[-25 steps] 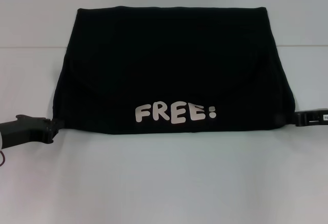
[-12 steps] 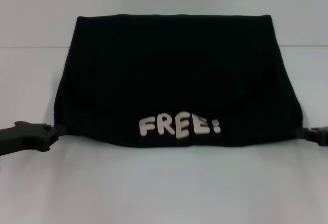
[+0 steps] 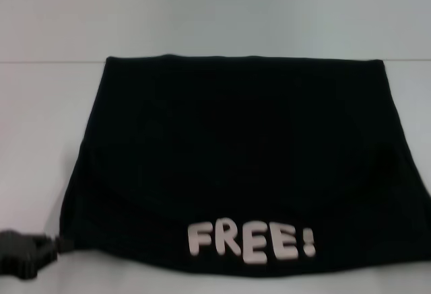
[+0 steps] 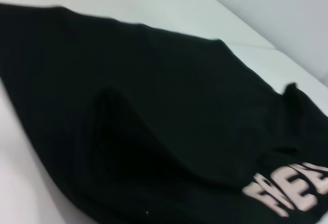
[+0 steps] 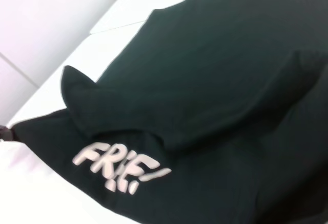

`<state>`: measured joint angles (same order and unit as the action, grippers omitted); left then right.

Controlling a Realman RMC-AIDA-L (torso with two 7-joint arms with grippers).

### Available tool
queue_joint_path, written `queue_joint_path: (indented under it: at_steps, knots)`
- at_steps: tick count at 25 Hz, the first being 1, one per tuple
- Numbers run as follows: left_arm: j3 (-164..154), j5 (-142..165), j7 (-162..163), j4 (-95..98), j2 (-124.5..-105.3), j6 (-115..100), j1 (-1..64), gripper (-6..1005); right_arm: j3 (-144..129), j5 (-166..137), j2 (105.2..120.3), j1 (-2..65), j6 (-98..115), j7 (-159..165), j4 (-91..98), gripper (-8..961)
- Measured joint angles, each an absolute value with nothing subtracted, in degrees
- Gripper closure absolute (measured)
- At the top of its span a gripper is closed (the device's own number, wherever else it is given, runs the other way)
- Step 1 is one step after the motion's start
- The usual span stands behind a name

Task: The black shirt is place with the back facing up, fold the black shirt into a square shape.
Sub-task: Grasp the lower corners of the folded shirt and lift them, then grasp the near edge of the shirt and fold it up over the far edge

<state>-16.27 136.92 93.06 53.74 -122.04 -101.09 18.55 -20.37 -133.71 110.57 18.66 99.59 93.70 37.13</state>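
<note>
The black shirt hangs spread wide, its near edge with the white FREE letters low in the head view. My left gripper is at the shirt's near left corner and is shut on it. The right near corner runs off the head view's right edge, and my right gripper shows in no view. The left wrist view shows the shirt with folds and part of the letters. The right wrist view shows the shirt with a raised fold and the letters.
A white table lies under and around the shirt. A pale wall rises behind the table's far edge.
The shirt's near edge with the letters has come closer and lower in the head view. My left gripper moved down and left with its corner. My right gripper has left the view.
</note>
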Motion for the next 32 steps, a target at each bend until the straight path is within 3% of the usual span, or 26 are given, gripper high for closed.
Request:
queue_joint_path:
  at_steps: [9, 15, 20, 25, 32]
  knots:
    - [-14.5, 139.5, 89.9, 54.1, -122.58, -109.4, 15.4, 997, -18.6, -133.9, 110.56, 10.5, 105.4, 86.3, 37.1, 953]
    - [-12.4, 140.2, 89.8, 54.6, -122.36, -110.9, 15.9, 996, -16.1, -134.0, 110.41, 10.1, 105.8, 85.6, 37.1, 954]
    - [-8.5, 139.5, 91.0, 53.0, -120.37, -108.7, 21.5, 995, -12.5, -134.0, 109.41, 14.3, 103.1, 88.0, 37.1, 953]
    - [-9.7, 139.5, 95.5, 47.3, -117.22, -96.4, 32.2, 993, -11.1, -133.9, 108.35, 19.9, 95.6, 93.4, 36.9, 954]
    - [-17.1, 139.7, 99.4, 39.9, -115.42, -77.0, 41.8, 992, -15.4, -134.0, 108.11, 27.3, 79.5, 100.3, 33.6, 954]
